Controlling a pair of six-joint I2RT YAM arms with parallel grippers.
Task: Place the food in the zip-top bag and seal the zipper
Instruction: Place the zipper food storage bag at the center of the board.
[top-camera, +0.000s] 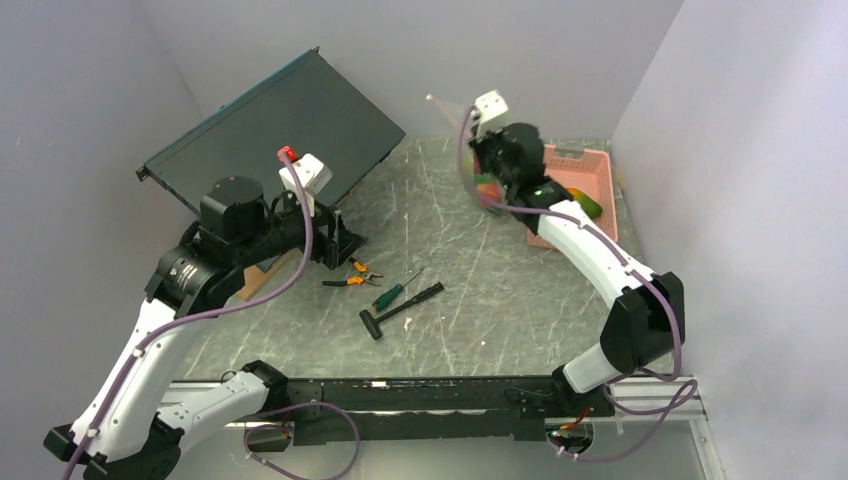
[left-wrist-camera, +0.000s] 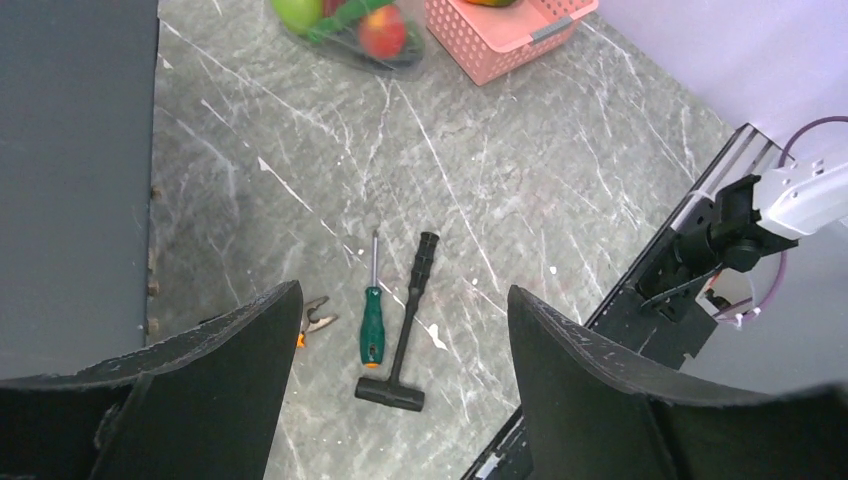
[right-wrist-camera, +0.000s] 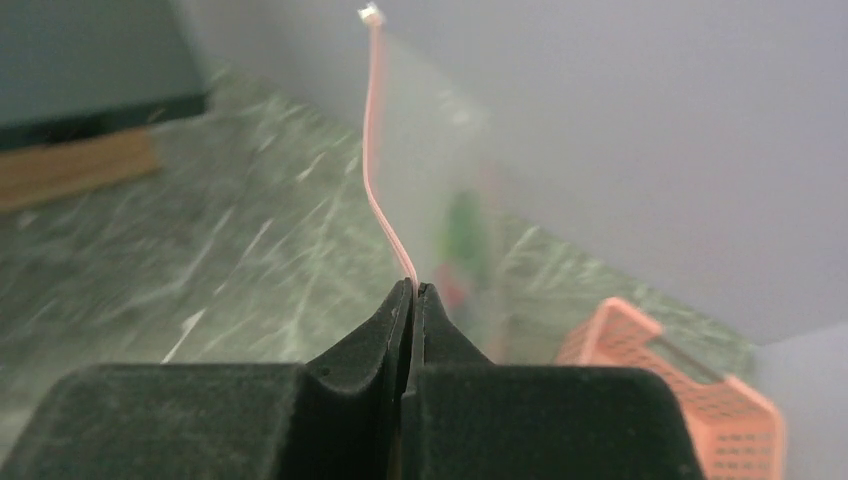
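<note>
Table is grey marble, with a dark panel propped at the back left. Left gripper hangs over the middle of the table, jaws spread wide, nothing between them. Right gripper is at the back, just right of the middle, clamped tight on the zipper; the pink strip runs up out of the closed jaws. Pink basket sits in the far right corner. Zip-top bag is just left of it, hanging from the right gripper. Below the left gripper: black hammer, green-handled screwdriver beside it, orange-handled pliers further left. Food: green apple, cucumber and tomato are inside the bag, mango in the basket.
</note>
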